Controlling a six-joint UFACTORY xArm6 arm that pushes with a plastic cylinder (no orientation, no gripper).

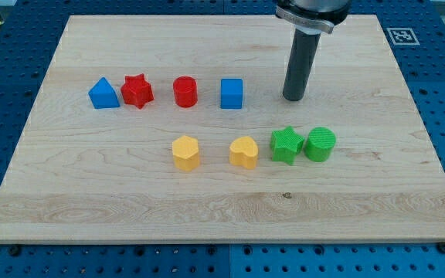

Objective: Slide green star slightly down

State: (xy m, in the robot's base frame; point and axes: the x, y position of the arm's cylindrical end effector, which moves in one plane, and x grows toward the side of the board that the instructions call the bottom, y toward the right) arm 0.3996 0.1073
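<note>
The green star lies on the wooden board, right of centre, touching or nearly touching the green cylinder on its right. The yellow heart lies just to the star's left. My tip rests on the board above the star, a short gap away, slightly to the star's right. The dark rod rises from the tip to the view's top.
A row in the upper left holds a blue triangle, a red star, a red cylinder and a blue cube. A yellow hexagon lies left of the heart. The board's edges border a blue perforated table.
</note>
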